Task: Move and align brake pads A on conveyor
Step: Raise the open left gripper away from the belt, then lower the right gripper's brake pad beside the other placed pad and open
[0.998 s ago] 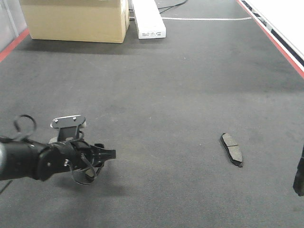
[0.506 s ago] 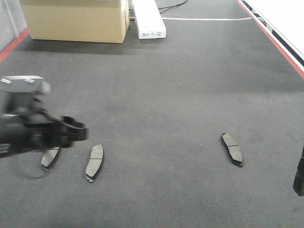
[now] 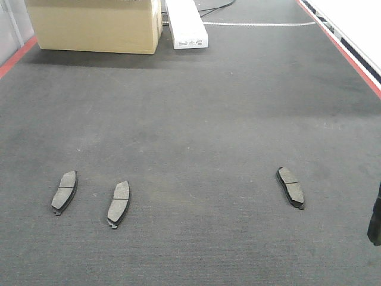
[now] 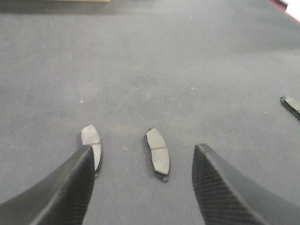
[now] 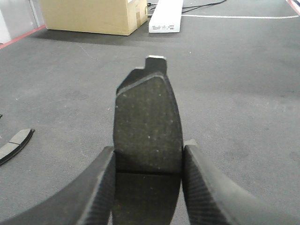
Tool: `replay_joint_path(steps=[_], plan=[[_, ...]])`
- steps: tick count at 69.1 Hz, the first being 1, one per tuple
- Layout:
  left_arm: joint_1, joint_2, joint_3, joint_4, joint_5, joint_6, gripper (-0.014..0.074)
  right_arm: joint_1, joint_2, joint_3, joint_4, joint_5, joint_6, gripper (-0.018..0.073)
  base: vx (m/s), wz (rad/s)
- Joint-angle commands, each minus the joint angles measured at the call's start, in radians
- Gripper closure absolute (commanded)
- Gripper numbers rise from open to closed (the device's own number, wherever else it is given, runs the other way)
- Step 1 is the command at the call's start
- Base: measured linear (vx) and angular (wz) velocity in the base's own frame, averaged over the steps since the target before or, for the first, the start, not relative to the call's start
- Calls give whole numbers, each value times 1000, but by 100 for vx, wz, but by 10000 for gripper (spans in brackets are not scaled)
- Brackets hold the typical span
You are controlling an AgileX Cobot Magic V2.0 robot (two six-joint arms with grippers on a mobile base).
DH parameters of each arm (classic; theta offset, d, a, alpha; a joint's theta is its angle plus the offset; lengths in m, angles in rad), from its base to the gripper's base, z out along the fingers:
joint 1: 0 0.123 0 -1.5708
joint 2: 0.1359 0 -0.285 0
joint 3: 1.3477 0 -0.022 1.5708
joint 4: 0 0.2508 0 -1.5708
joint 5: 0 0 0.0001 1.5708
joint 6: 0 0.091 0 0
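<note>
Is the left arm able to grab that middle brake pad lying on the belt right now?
Probably yes. The left gripper is open and empty, and the middle pad lies flat on the conveyor just ahead, between its fingers, with nothing over it. The neighbouring pad lies clearly apart.

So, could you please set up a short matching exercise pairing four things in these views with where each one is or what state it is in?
Things:
1. left tool
2. right tool
3. box
4. lone pad

States or places:
a. far left of the belt
b. shut on a pad
c. open, above two pads
d. lying at the right of the belt

Pairs: 1-c, 2-b, 3-a, 4-d
</note>
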Motion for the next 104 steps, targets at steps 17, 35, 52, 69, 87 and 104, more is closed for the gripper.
replay_joint_path(steps=[17,35,52,69,87,104], plan=[[-4,-240,156,0,-59,33,147,-3,5,-28,-9,-102,-8,564,0,0],[-4,-261,162,0,-54,33,147,-3,5,-28,16,-98,-1,564,0,0],[-4,-261,162,1,-53,33,147,-3,145,-80,96,-31,9,558,0,0],[-4,-261,162,3,-52,34,147,-3,522,-284,110,19,10,551,0,0],[-4,-261,162,11,-51,34,147,-1,939,-536,173,98,10,543,0,0],[-4,-261,162,35,-44,34,147,88,1275,-754,176,212,16,524,0,0]])
